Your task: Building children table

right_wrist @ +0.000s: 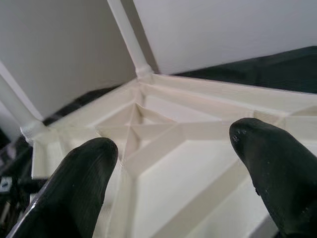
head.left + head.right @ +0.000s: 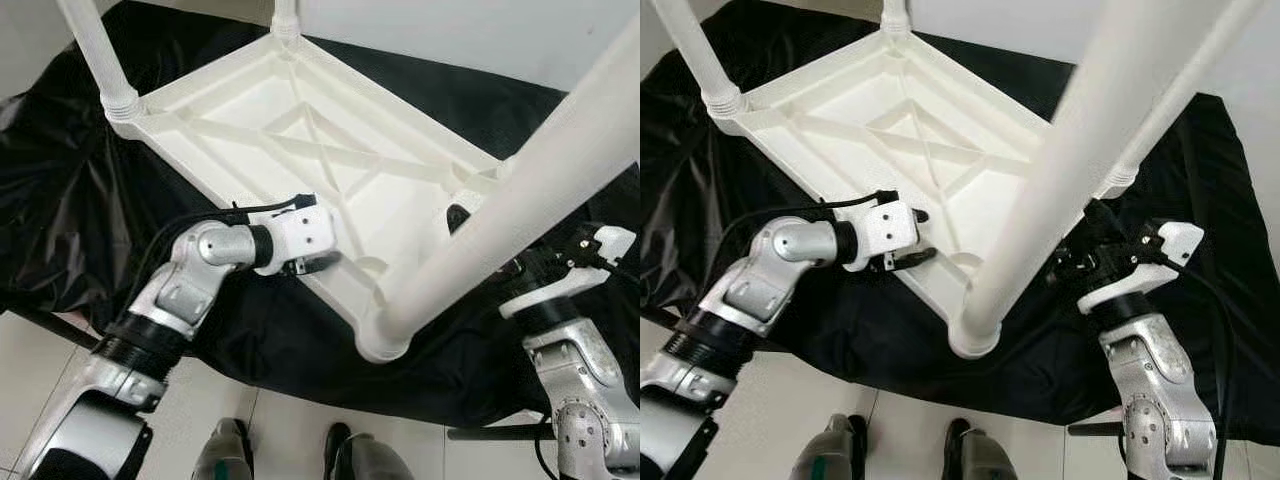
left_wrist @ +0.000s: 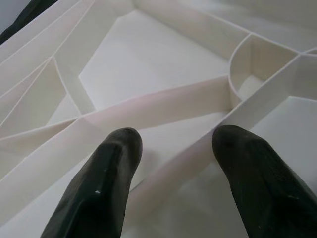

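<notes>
A white plastic children's table (image 2: 290, 110) lies upside down on a black cloth, its ribbed underside facing up. Its white legs stand upward: one at the far left (image 2: 95, 50), one at the back (image 2: 285, 15), and the near leg (image 2: 500, 215) rises from the front corner towards the camera. My left gripper (image 2: 315, 262) sits at the table's near-left rim. Its fingers are open, with a raised rib (image 3: 163, 104) running just beyond them. My right gripper (image 2: 1080, 245) is at the table's right edge behind the near leg, open, pointing across the underside (image 1: 168, 163).
The black cloth (image 2: 60, 180) covers the low surface under the table and hangs over its front edge. Pale floor tiles (image 2: 270, 430) and my feet (image 2: 225, 455) lie below it. A white wall (image 2: 450, 30) stands close behind. A dark bar (image 2: 490, 432) lies at the lower right.
</notes>
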